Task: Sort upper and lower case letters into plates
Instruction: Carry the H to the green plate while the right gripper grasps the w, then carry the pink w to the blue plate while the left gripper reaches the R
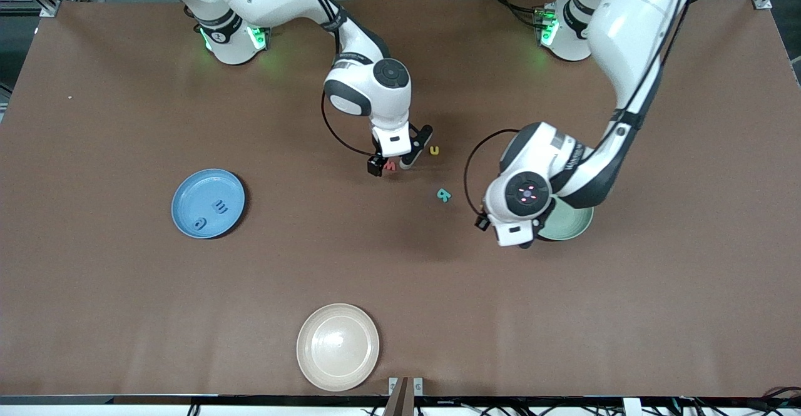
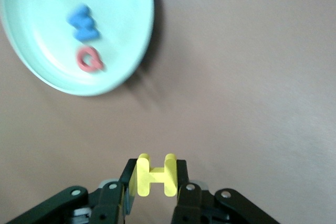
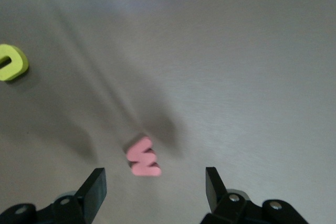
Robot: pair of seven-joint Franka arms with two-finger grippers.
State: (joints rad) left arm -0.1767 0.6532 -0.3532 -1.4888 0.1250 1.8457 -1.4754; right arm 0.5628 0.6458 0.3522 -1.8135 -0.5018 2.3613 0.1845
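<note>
So the left claw [image 2: 152, 182] is pinched tight on a yellow H [image 2: 154, 174], which is held up in the air over bare desk [image 1: 563, 316] right next to the pale green plate [image 1: 572, 225]; in the front view that claw is mostly hidden under the left arm's own wrist. A blue letter [image 2: 83, 23] and a red letter [image 2: 89, 59] are already parked in the green plate, seen nicely in the left wrist view, touching or nearly touching each other. The right claw [image 1: 394, 164] is spread wide and set low over the middle of the desk, with a pink-red w [image 3: 144, 157] sitting on the surface between its fingers [image 3: 95, 186], not gripped yet as far as can be told. A small yellow letter [image 1: 434, 150] is lying just beside that claw, toward the left arm's end, and a teal letter [image 1: 443, 195] is found a bit nearer to the front camera, between the two arms. The blue plate [image 1: 188, 206] is placed toward the right arm's end, well apart from all that, with two blue letters [image 1: 220, 206] in it. A cream-white plate [image 1: 310, 347] is sat at the desk edge nearest the front camera, nothing seen in it.
</note>
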